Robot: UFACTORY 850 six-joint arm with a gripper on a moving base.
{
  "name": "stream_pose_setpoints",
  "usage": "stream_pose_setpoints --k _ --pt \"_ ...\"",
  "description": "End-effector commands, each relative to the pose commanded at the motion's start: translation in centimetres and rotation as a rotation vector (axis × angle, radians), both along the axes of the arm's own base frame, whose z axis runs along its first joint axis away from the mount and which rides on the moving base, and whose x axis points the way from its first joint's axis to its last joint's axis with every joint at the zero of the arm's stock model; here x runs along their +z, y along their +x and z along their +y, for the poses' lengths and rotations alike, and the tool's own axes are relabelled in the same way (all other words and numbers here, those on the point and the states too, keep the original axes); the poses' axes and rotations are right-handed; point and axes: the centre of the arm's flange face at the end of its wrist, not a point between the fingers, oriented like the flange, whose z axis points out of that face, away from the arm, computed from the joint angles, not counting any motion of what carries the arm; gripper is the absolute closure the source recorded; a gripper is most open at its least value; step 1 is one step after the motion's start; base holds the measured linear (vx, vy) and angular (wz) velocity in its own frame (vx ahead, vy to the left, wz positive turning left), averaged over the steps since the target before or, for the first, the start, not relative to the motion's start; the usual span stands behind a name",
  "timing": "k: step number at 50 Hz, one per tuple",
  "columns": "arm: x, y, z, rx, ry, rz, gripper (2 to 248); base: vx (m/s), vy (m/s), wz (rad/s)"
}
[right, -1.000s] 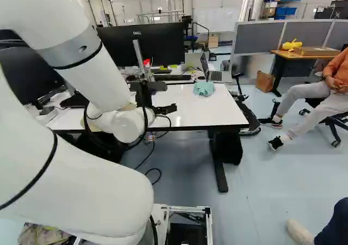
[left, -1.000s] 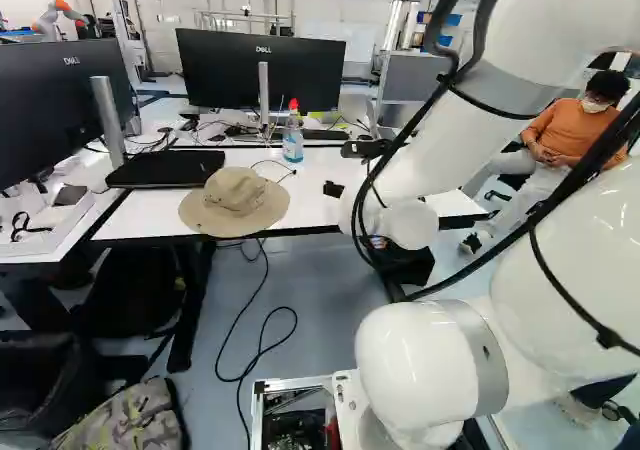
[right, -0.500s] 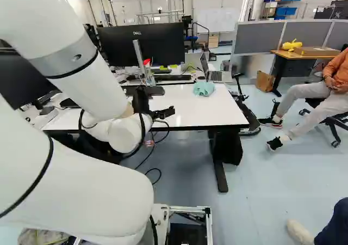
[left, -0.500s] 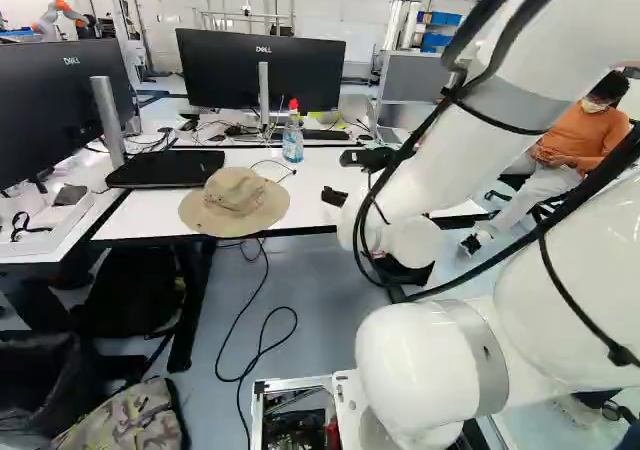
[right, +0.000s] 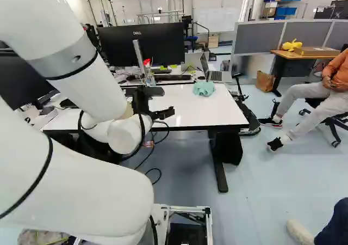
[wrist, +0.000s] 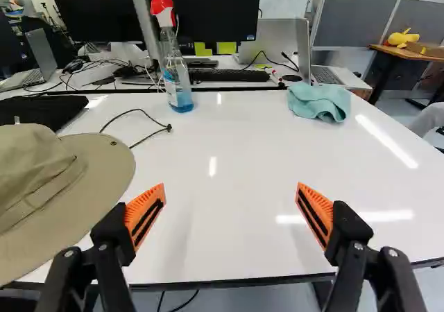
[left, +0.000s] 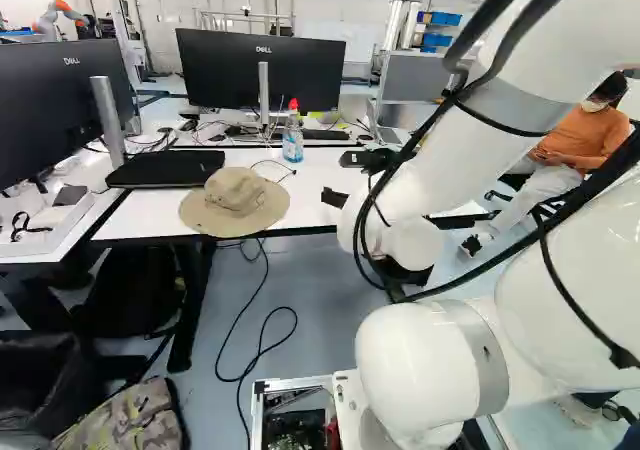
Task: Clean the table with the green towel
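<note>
In the right base view, the gripper (right: 172, 111) hung by the near side of the white table (right: 209, 109), with the green towel (right: 204, 89) lying crumpled at its two o'clock. In the left base view, a tan hat (left: 235, 200) sat at the gripper's nine o'clock. In the wrist view, the gripper (wrist: 230, 215) had its fingers spread wide; the towel rested on the tabletop at one o'clock, near a laptop (wrist: 326, 75), and a spray bottle (wrist: 179, 83) stood upright at eleven.
</note>
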Motion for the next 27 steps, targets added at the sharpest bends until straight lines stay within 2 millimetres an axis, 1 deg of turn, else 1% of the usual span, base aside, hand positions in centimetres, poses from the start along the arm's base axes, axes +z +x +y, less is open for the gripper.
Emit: stream_pose_setpoints --k 27 --pt "0.0 0.0 0.0 0.0 0.0 0.0 3 0.0 0.0 0.0"
